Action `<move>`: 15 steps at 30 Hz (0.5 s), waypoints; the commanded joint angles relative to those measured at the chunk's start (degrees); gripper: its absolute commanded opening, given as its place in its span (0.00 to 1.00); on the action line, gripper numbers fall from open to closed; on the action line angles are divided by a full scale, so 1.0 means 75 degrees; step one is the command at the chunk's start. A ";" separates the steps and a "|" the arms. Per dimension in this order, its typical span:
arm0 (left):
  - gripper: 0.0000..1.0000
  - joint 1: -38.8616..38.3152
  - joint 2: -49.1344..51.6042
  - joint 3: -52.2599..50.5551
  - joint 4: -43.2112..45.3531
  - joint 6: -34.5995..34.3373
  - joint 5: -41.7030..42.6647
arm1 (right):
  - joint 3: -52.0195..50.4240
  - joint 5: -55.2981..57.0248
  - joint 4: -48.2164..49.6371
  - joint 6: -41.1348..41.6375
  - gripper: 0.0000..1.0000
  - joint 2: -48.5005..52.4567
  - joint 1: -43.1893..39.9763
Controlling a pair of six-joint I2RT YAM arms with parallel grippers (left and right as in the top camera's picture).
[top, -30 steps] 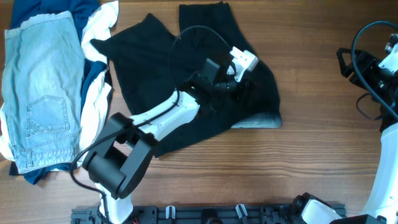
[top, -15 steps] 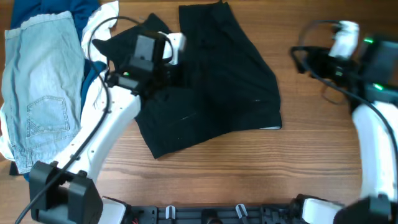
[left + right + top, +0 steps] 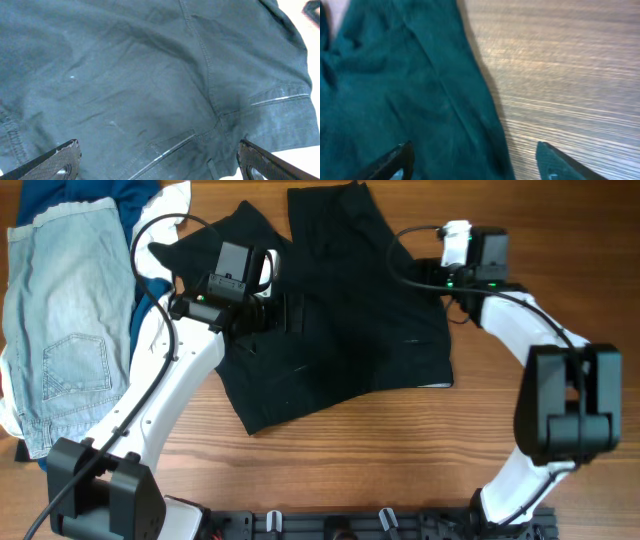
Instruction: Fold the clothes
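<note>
In the last second my right pincer (image 3: 475,162) had swung in over the right edge of the black shorts (image 3: 340,330), joining the left pincer (image 3: 159,162). Both gaped wide and empty. The shorts lay spread on the surface (image 3: 500,440), unfolded.

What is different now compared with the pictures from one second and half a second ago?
The left gripper moved from the right side of the black garment to its left side, fingers open. The right gripper came in from the far right to the garment's right edge, also open. The garment's turned-up lower right corner now lies flat. The denim shorts stayed in place.
</note>
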 commanded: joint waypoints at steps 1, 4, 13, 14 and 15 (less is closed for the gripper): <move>1.00 0.0003 0.0099 -0.0044 -0.0029 0.0099 -0.0291 | 0.0358 0.1166 0.0125 -0.0420 0.59 0.0542 0.0321; 1.00 0.0000 0.0099 -0.0044 -0.0029 0.0096 -0.0289 | 0.0358 0.1594 0.0294 -0.0455 0.55 0.0775 0.0318; 1.00 0.0003 0.0102 -0.0044 -0.0038 0.0096 -0.0291 | 0.0358 0.1632 0.0364 -0.0233 0.27 0.1195 0.0306; 1.00 0.0003 0.0102 -0.0044 -0.0038 0.0096 -0.0291 | 0.0358 0.1658 0.0300 -0.0111 0.21 0.1195 0.0300; 1.00 0.0003 0.0102 -0.0044 -0.0038 0.0096 -0.0289 | 0.0358 0.1737 0.0216 0.0125 0.12 0.1195 0.0280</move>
